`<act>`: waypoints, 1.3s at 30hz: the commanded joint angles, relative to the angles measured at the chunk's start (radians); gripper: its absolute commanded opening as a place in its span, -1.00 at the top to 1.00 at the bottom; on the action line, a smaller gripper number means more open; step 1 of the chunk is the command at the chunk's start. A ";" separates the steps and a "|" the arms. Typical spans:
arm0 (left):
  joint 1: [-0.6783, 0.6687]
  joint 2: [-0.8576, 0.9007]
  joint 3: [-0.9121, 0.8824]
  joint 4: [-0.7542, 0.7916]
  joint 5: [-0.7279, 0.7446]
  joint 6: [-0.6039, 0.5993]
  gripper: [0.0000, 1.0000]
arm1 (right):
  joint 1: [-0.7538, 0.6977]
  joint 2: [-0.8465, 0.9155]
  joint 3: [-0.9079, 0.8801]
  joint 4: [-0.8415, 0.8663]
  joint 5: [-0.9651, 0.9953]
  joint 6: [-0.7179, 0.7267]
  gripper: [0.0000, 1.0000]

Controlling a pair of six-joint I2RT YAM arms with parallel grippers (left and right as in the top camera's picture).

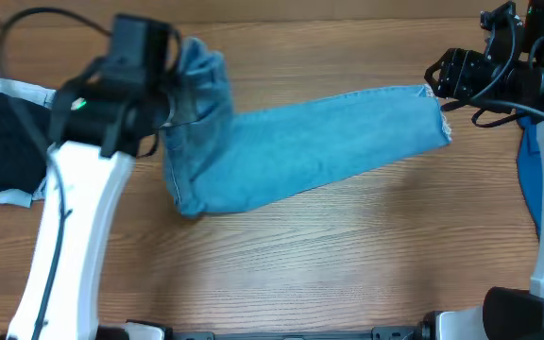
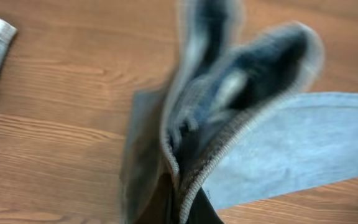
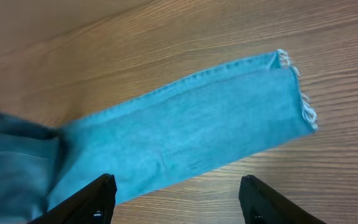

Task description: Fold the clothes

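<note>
We found the left gripper clamped on the bunched waist end of the light-blue jeans, holding it up off the table (the leg lay flat, frayed hem toward the right arm). The right gripper hovered near that hem, fingers spread, holding nothing.

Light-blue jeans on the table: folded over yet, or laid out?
Folded over lengthwise, one leg on the other. The jeans lie flat to the frayed hem; waist end lifted, bunched in the shut left gripper.
</note>
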 commanded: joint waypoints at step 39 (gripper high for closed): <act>-0.262 0.256 0.025 -0.027 -0.114 -0.403 0.92 | -0.004 -0.029 0.031 -0.013 -0.077 -0.010 -0.36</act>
